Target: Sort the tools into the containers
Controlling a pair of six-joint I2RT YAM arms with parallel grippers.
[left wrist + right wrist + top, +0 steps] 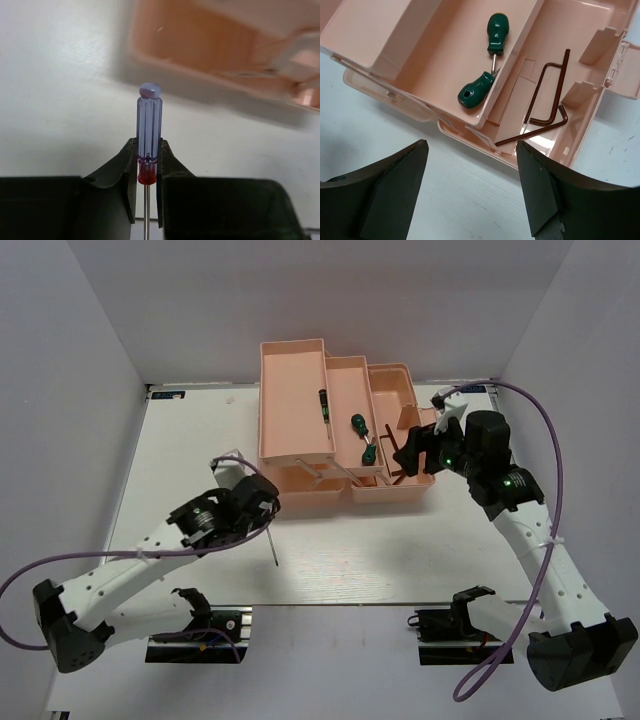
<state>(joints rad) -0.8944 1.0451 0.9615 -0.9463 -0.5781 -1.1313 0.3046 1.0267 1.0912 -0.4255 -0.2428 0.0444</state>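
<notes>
The peach-pink toolbox (295, 415) stands open at the table's far middle, its tiers folded out. Two green-handled screwdrivers (357, 426) (370, 452) lie in a middle tier; the right wrist view shows them too (497, 30) (476, 90). Another slim dark-green tool (322, 404) lies farther left. Three dark hex keys (550, 92) (540, 129) lie in the bottom compartment. My left gripper (148, 165) is shut on the blue-and-red screwdriver (149, 125), held above the table just left of the toolbox's near corner (262, 502). My right gripper (471, 147) is open and empty over the toolbox's near right edge (412, 450).
The white table (380, 550) is walled in by grey panels on the left, right and back. Two dark arm mounts (200, 615) (460, 618) sit at the near edge. Purple cables (545, 430) loop off both arms.
</notes>
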